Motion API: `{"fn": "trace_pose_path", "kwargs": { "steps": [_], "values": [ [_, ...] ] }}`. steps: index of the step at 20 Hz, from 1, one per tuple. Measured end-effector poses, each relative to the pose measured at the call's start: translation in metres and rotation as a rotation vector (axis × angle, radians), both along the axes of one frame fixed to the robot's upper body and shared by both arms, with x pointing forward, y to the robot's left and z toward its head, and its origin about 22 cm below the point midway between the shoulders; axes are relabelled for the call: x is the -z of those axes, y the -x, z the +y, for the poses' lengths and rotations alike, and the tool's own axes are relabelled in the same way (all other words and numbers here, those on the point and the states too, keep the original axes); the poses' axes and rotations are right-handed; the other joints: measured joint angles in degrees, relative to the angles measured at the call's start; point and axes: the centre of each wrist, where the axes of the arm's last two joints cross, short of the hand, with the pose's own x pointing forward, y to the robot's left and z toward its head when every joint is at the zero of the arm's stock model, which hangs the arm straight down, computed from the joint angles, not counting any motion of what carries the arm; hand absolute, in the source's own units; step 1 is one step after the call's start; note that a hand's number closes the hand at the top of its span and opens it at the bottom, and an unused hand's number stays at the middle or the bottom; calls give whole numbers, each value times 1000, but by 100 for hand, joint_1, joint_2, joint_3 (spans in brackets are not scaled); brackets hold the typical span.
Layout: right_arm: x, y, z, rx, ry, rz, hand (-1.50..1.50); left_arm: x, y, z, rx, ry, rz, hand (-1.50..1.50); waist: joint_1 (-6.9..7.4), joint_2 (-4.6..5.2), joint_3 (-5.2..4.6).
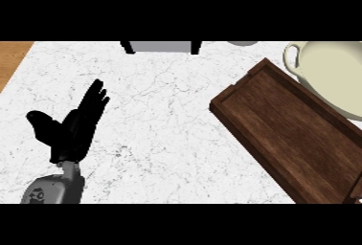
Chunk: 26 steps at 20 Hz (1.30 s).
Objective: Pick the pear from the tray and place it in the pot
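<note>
Here, left hand (71, 131): well left of the tray, fingers straight and spread, holding nothing
Counter (163, 124): white marble; dark-framed object (161, 47) at its far edge, cut off
Tray (290, 139): dark wood, diagonal, near corner cut off
Pot (332, 72): cream, touching the tray's far right side; partly cut off
Pear: not visible; right hand likewise

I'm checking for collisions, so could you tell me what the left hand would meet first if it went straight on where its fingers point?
Probably nothing: the left hand points up-right over bare counter.
</note>
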Motion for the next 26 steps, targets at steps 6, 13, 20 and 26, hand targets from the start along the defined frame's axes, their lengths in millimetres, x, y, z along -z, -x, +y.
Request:
{"fn": "trace_pose_path", "kwargs": {
  "steps": [6,13,20,26],
  "values": [
    [7,-41,-10,38,-49,26,150,-3,5,-7,13,-1,-2,0,59,13,1],
    [42,-78,-29,32,-63,91,150,-3,8,-15,20,4,-9,0,103,41,7],
    [82,-99,-33,27,-262,131,-150,-6,8,-10,23,6,-10,0,120,47,12],
    [102,-103,-42,4,-462,72,-150,-4,8,-3,18,3,-9,0,122,55,16]
  ]
}}
